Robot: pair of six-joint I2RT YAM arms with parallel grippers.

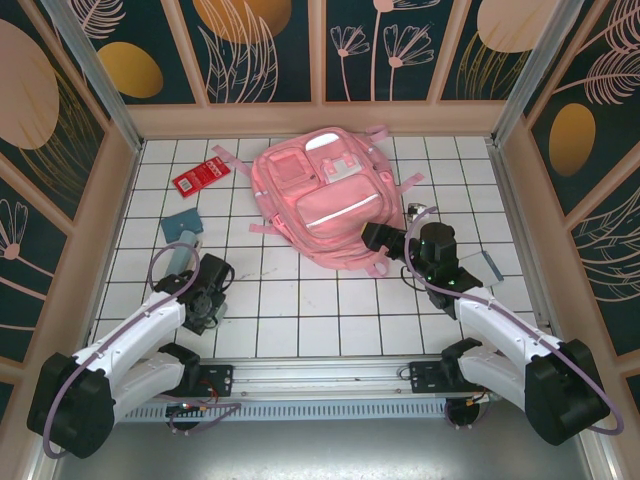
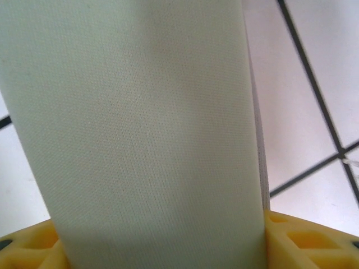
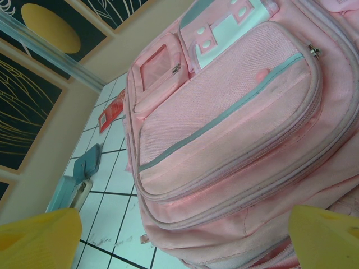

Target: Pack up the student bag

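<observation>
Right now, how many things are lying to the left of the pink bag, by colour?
Red: 1, the packet
Blue: 1, the case
Dark teal: 1, the book
Total: 3

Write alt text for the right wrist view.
A pink student bag lies close up on a white tiled table, zipped front pockets facing the camera. The right gripper is open, its yellow fingers in the bottom corners; a red packet and a teal item lie beyond at left.

Bright, even overhead light casts soft shadows on the tiled table (image 1: 300,300), a strip (image 1: 330,212) on the student bag (image 1: 300,180) glares white, and the left wrist view's tile lines (image 2: 314,95) blur.
</observation>
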